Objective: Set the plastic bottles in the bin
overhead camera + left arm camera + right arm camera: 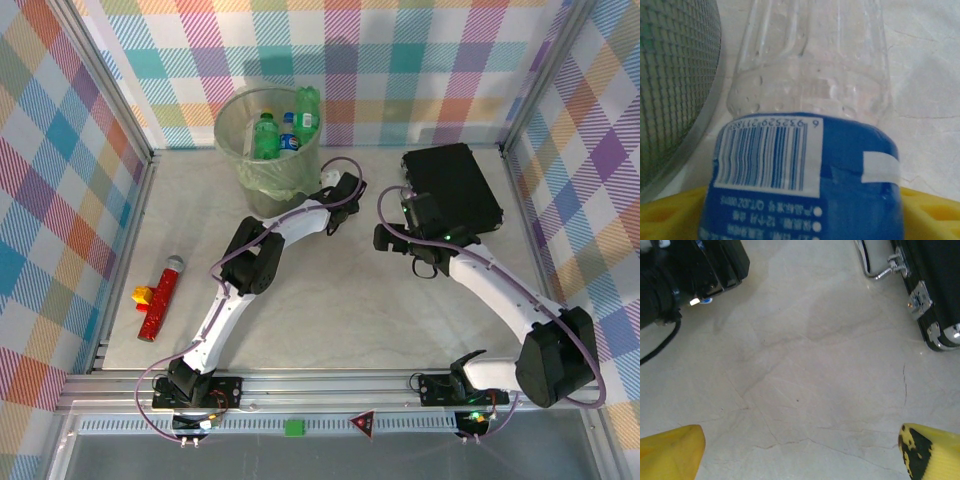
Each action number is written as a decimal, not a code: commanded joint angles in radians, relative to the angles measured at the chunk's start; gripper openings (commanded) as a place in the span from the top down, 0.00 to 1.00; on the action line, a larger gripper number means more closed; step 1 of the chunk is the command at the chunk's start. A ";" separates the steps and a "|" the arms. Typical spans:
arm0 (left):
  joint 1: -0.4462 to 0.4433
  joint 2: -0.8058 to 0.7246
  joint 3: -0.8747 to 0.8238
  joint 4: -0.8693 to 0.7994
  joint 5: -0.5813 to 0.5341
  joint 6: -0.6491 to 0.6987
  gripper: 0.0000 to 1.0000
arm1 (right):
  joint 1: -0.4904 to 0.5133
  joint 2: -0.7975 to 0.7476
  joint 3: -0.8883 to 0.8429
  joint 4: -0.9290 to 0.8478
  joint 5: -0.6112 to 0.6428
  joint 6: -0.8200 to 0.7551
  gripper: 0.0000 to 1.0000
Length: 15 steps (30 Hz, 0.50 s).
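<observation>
Bottles first, working outward from the arm bases. On your right, the right gripper [800, 445] hangs over bare table [350, 310] with its yellow fingers spread wide and nothing between them. The black case [455, 185] lies just beyond it, and that is not yours to move. Off to your left a red toy microphone [160, 298] lies on the table, right beside a small yellow-and-red toy. It is no part of the job either.

Farther out, the left gripper [800, 215] has a clear bottle [810, 75] with a blue label between its fingers. The yellow pads sit right at the label's sides. You cannot tell from the wrist view whether they are pressing it or only flanking it. That bottle is outside the bin [670, 75], just beside its mesh wall and base rim.

At the far end, the bin already holds at least three bottles. A green bottle [265, 137], a blue-labelled bottle [289, 135] and a second green bottle [307, 108] show above the bag, and any deeper ones are hidden.

Judging from overhead, the bottle at your left gripper looks like the one left out. So the task seems nearly done: secure the grasp, lift over the rim, release.
</observation>
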 commanded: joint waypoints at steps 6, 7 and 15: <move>0.009 0.022 0.006 0.008 0.090 0.006 0.48 | -0.005 0.006 0.011 0.009 -0.016 0.024 0.01; 0.010 0.015 -0.007 0.022 0.098 0.012 0.48 | -0.005 0.008 0.011 0.015 -0.021 0.026 0.01; 0.009 -0.215 -0.337 0.313 0.281 0.060 0.50 | -0.005 0.080 0.092 0.021 -0.037 0.028 0.01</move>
